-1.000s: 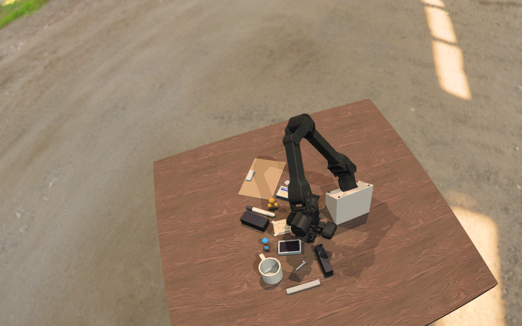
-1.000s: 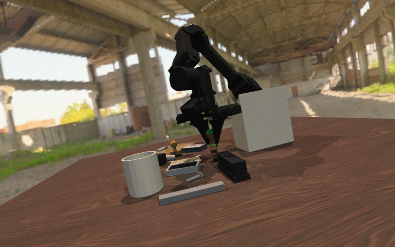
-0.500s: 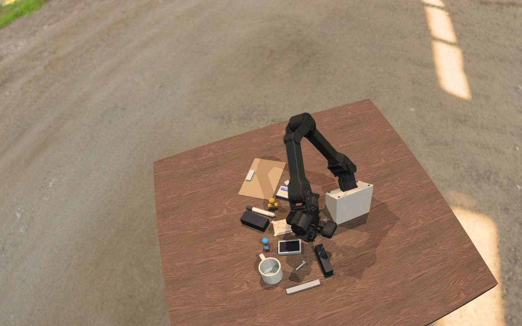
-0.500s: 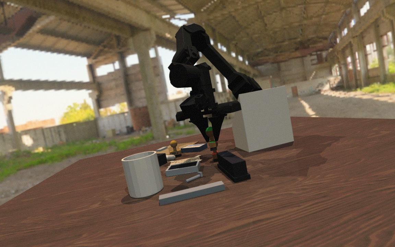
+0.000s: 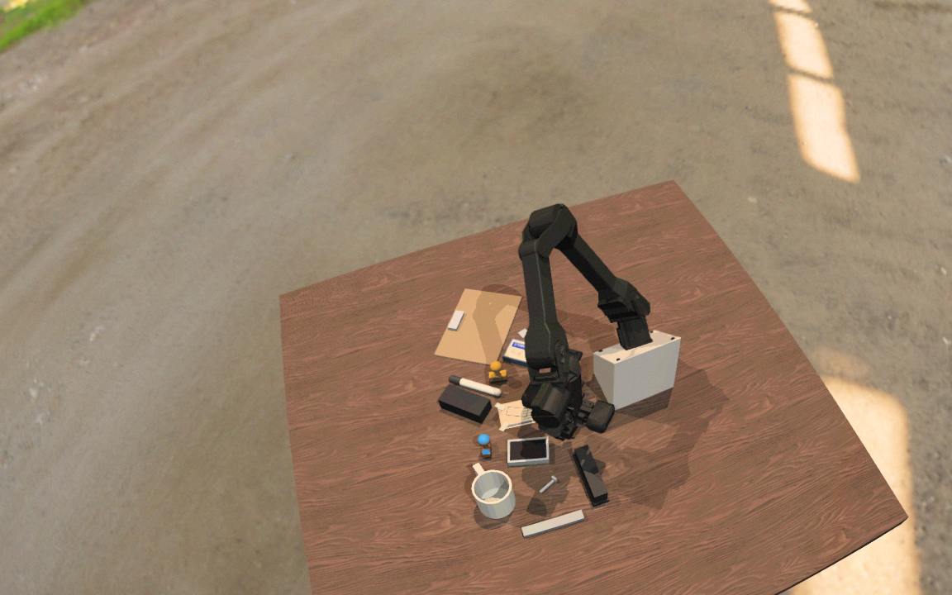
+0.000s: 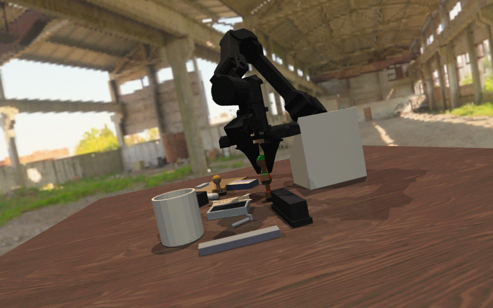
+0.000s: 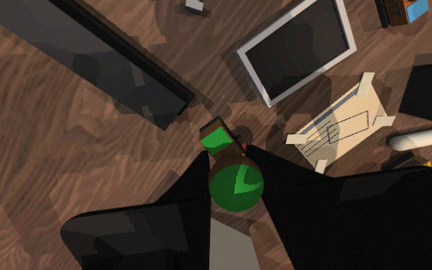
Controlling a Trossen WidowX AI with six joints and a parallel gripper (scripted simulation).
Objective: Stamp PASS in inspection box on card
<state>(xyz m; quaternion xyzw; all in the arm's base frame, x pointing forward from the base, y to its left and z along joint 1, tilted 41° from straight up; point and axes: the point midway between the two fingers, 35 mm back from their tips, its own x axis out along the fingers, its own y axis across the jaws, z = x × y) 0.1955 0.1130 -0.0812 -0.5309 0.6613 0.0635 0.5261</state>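
Note:
My gripper (image 6: 265, 171) (image 7: 227, 154) is shut on the green-topped stamp (image 6: 261, 157) (image 7: 236, 187), which hangs upright above the table. Its printing face is hidden. A red-marked stamp (image 6: 268, 194) stands behind and below it, mostly covered in the wrist view. The ink pad (image 5: 528, 449) (image 6: 228, 207) (image 7: 298, 45) lies open, dark in a pale frame, up and right of the held stamp in the wrist view. The taped card (image 5: 512, 416) (image 7: 345, 150) lies beyond the pad. Its outlined box (image 7: 368, 120) shows no print inside.
A long black block (image 5: 590, 475) (image 6: 292, 206) (image 7: 100, 67) lies beside the held stamp. A tall white box (image 5: 638, 373) (image 6: 330, 149) stands close by. Around the pad and card are a blue stamp (image 5: 483, 440), a HOLD stamp (image 5: 496, 368) (image 6: 217, 185), a marker (image 5: 476, 386), a mug (image 5: 494, 502) and a bolt (image 5: 547, 484).

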